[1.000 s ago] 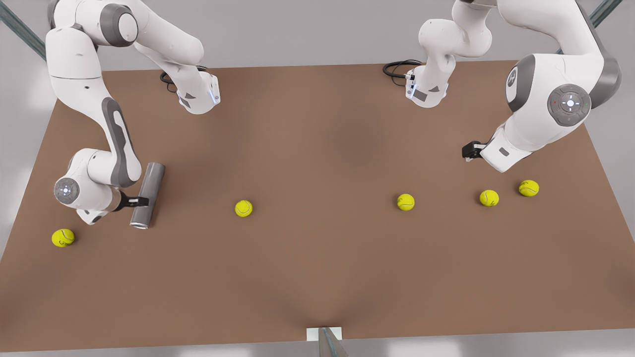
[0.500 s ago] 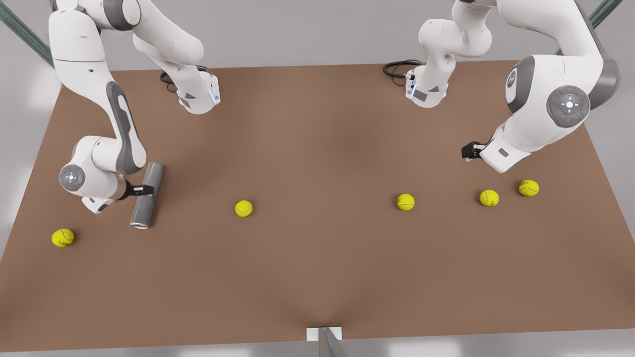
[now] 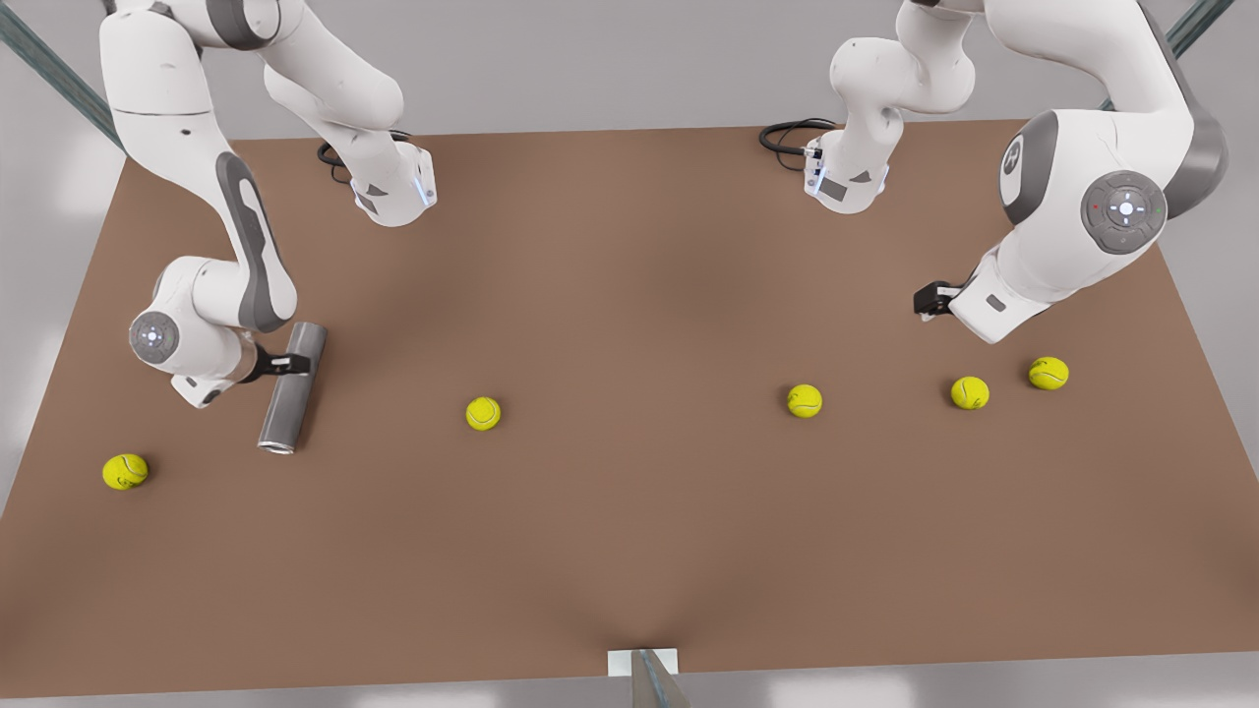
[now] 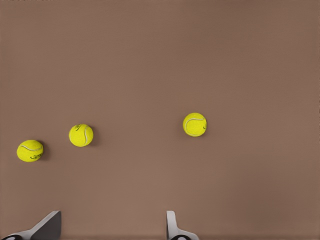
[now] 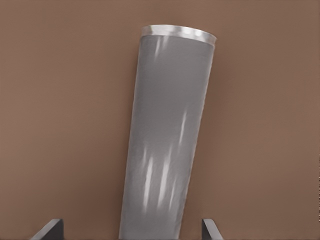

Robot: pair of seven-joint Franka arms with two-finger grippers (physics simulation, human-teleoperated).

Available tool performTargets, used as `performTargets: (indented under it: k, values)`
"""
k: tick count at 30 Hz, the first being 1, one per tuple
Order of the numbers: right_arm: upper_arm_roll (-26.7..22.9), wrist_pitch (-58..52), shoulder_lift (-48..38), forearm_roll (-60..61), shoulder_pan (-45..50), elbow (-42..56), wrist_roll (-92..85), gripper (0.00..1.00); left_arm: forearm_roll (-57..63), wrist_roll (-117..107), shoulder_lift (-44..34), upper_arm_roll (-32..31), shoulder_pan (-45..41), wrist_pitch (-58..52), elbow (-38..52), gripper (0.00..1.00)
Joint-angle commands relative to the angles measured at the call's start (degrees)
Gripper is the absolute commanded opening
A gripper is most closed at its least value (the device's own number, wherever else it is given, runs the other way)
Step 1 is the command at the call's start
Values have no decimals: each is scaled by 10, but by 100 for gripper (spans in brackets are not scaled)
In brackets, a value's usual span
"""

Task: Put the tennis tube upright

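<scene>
One grey tube (image 3: 291, 387) with silvery rim lies flat between my right gripper's (image 3: 295, 364) spread jaws; my left gripper (image 3: 923, 298) waits, released.

Plain brown tabletop (image 3: 629, 511) against a pale grey floor and backdrop (pretty soft, even light), with a small white bracket (image 3: 641, 662) at the middle of its near edge.

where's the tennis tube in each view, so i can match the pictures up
Front view: the tennis tube lies flat on the brown table at the front view's left, the right gripper over its far half.
Right wrist view: the tennis tube runs away between the open fingers, silvery rim at the far end.
Left wrist view: not in it; three tennis balls, near the left gripper.
Shared landmark: the silvery rim.
</scene>
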Motion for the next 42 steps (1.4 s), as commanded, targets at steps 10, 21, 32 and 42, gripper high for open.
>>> performTargets:
  k: [10, 21, 32, 42]
  values:
    - [0, 50, 55, 0, -17, -2, -1, 100, -1, 0, 0, 0, -1, 0, -4, 100]
    - [-1, 79, 87, -1, -18, -3, -1, 100, -1, 0, 0, 0, -1, 0, -8, 100]
    - [0, 83, 96, -1, -21, -3, -2, 65, -1, 0, 2, 0, -1, -1, -9, 100]
    - [0, 79, 97, -1, -17, -1, -1, 66, -1, -1, 2, 0, -1, -3, -13, 100]
